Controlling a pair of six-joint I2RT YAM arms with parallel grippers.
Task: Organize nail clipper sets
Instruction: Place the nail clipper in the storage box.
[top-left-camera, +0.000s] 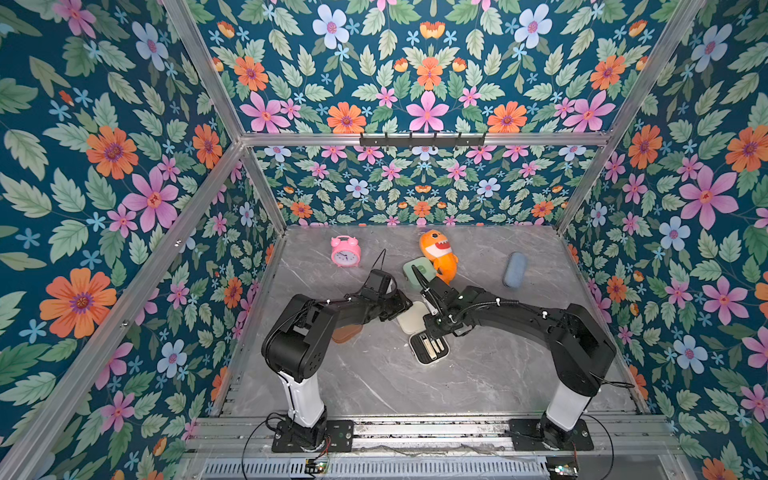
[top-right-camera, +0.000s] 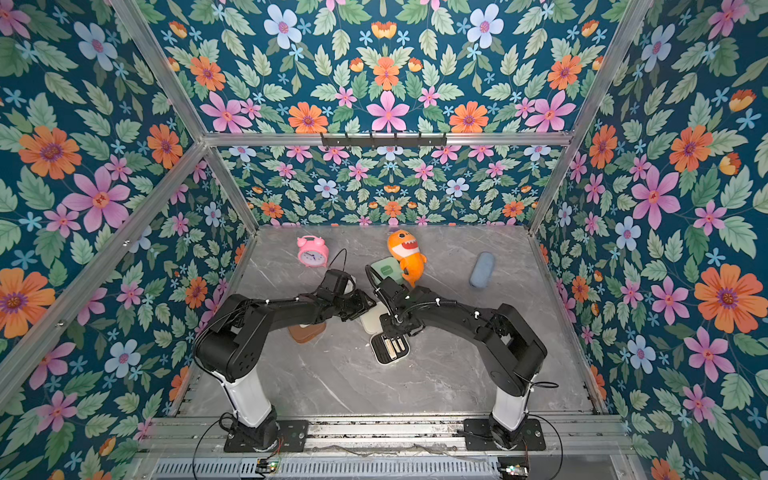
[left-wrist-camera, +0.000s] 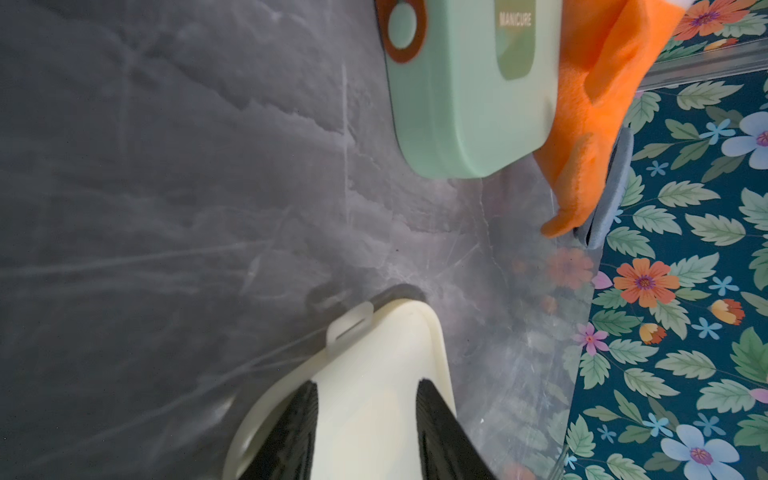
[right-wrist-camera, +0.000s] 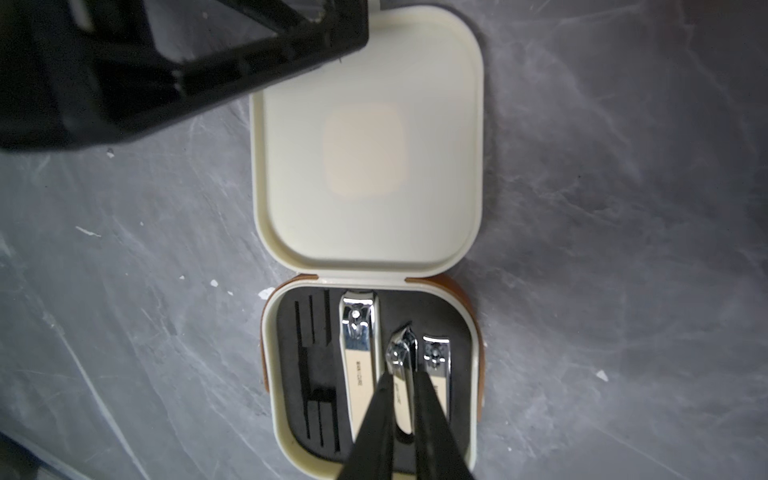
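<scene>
The cream case lies open mid-table, its lid (right-wrist-camera: 365, 145) flat and its base with the black insert (right-wrist-camera: 316, 365) toward the front. My right gripper (right-wrist-camera: 403, 374) hangs over the base, shut on the middle nail clipper (right-wrist-camera: 399, 353), which is tilted up from its slot. A larger clipper (right-wrist-camera: 359, 345) and a small one (right-wrist-camera: 436, 357) lie in the insert beside it. My left gripper (left-wrist-camera: 365, 384) stands partly open with both fingertips on the lid (left-wrist-camera: 390, 345). The closed mint green case (left-wrist-camera: 469, 91) lies behind. The brown case (top-left-camera: 347, 332) sits under my left arm.
A pink alarm clock (top-left-camera: 345, 251) stands at the back left. An orange shark plush (top-left-camera: 440, 257) leans against the mint case. A blue-grey pouch (top-left-camera: 514, 270) lies at the back right. Both arms meet over the table's middle.
</scene>
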